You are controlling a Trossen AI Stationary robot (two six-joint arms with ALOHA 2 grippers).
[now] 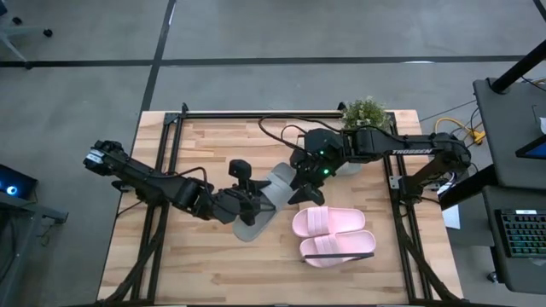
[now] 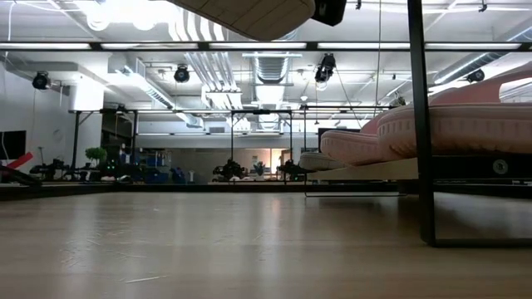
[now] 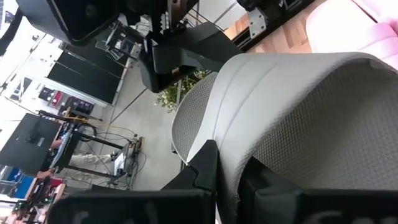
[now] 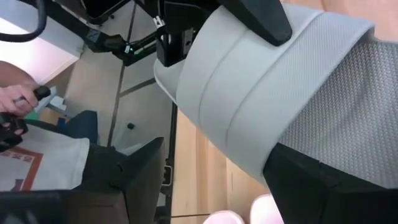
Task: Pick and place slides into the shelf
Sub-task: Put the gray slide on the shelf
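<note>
One grey-green slide [image 1: 260, 209] is lifted off the table; the low view shows its sole [image 2: 249, 17] high up. My left gripper [image 1: 250, 194] [image 3: 233, 177] is shut on it. My right gripper [image 1: 305, 192] [image 4: 224, 177] is open at the slide's far end, with a finger on each side of it. The pale pink pair [image 1: 333, 236] [image 2: 449, 124] lies side by side, soles down, on the shelf [image 2: 366, 171], a light board in a thin black frame. A pale grey shape [image 2: 320, 159] lies on the board beyond the pink pair; it may be the other grey-green slide. My left gripper pinches the slide's smooth side band [image 3: 229, 143] between its two fingers. One finger is on the outer side and the other on the textured footbed side [image 3: 292, 149]. The slide is lifted clear of the table and reaches away from the fingers toward my right gripper. My right gripper has one finger [image 4: 311, 183] lying over the textured footbed, and the other finger [image 4: 134, 174] stands apart from the slide. I cannot tell whether it touches the slide.
A small potted plant [image 1: 365, 112] stands near the table's far edge, beside the right arm. Black frame rails run along the table's left [image 1: 166, 170] and right [image 1: 394, 183] sides. Bare planks lie near the near edge [image 1: 213, 273]. A person's hand [image 4: 15, 99] shows beyond the table.
</note>
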